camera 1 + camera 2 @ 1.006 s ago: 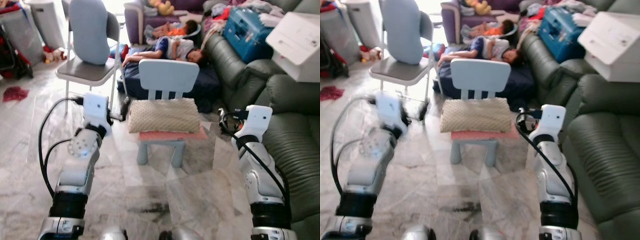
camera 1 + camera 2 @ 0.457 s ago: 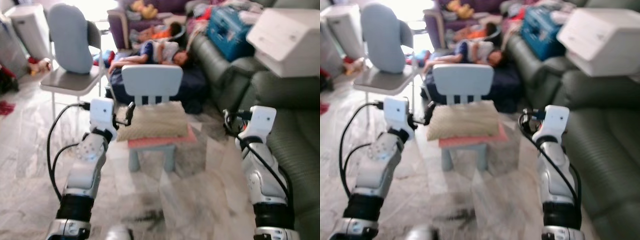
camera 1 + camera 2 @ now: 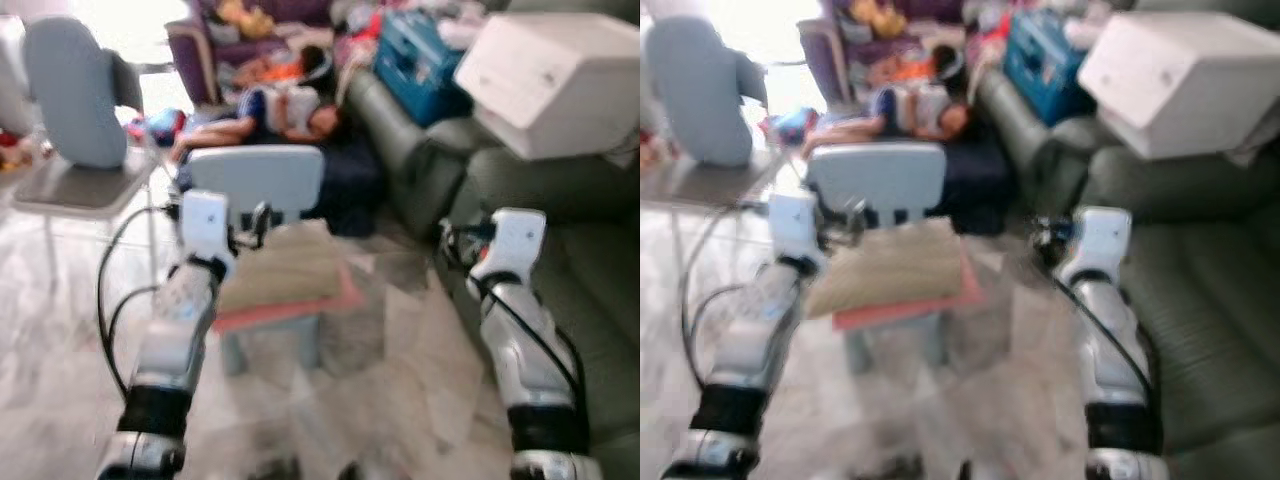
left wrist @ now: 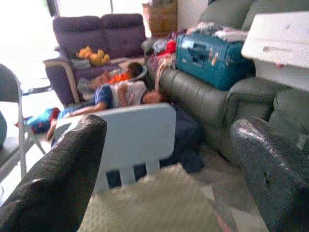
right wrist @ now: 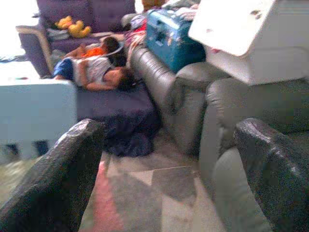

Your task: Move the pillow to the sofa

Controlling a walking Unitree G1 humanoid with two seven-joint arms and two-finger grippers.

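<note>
Head pair: high up, aimed forward and down, blurred, both sharing the small chair (image 3: 255, 180) and green sofa (image 3: 590, 300) at right. Wrist views: low, close, facing far along black fingers (image 4: 53, 179), both catching the sofa and white box (image 5: 241, 34).

Silver arms, white wrist boxes, black cables.

Head views I received were motion-blurred; pillow (image 3: 282, 268) texture unreadable, left gripper (image 3: 255, 222) fingertips indistinct.

beige textured pillow (image 3: 281, 268) flat on small chair (image 3: 255, 180)
</note>
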